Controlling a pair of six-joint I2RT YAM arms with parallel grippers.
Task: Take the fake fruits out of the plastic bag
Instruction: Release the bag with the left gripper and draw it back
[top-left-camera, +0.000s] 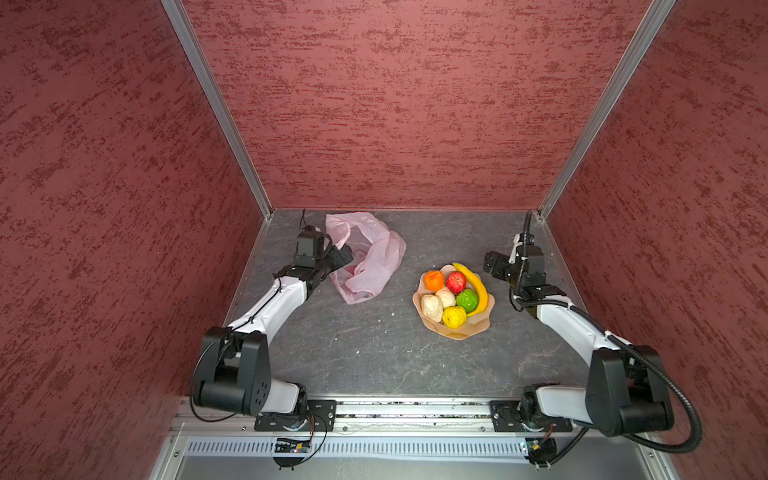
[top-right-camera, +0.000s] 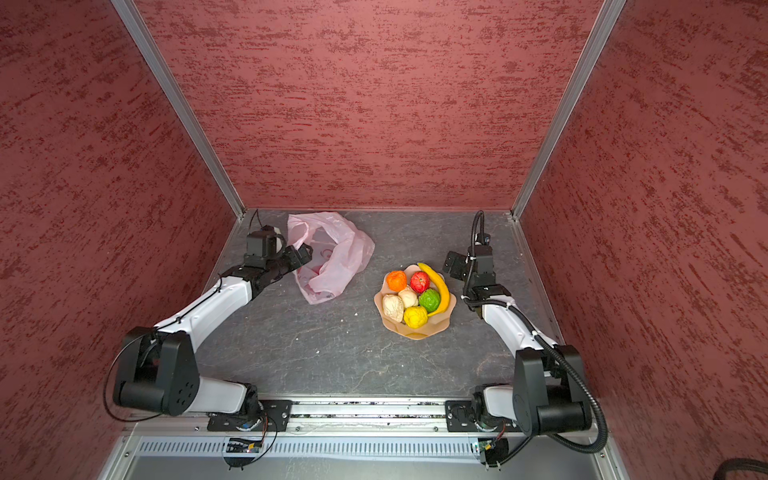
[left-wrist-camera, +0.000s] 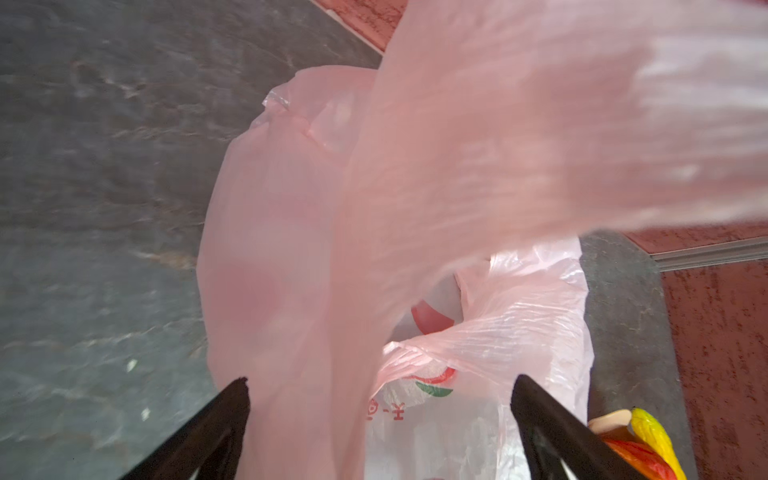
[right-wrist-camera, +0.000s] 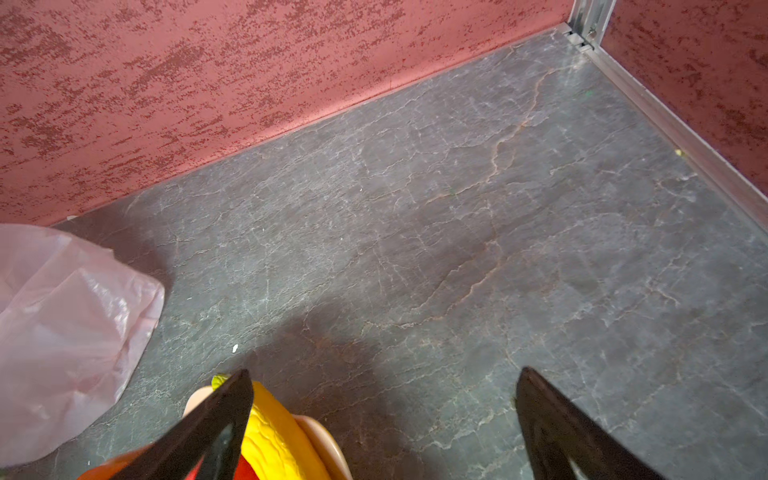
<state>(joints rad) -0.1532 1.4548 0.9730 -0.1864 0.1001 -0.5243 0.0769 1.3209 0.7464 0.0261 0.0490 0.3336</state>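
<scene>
**A:** Where is everything?

**B:** All seven fake fruits (top-left-camera: 453, 293) sit on the plate (top-left-camera: 461, 333), right of centre on the surface (top-left-camera: 353, 357). The plastic bag (top-left-camera: 374, 257) lies slack at the far left and looks empty to me.

**A:** And the arms?

**B:** The left gripper (left-wrist-camera: 379, 384) is spread wide at the bag, with film draped between its jaws but not pinched. The right gripper (top-left-camera: 492, 264) is also spread wide, holding nothing, just right of the plate near the banana (top-left-camera: 476, 286).

**A:** What could go wrong?

**B:** If the left arm draws away, the thin film could snag and drag the bag away from the plate. A careless swing of the right arm could knock the banana off.
</scene>
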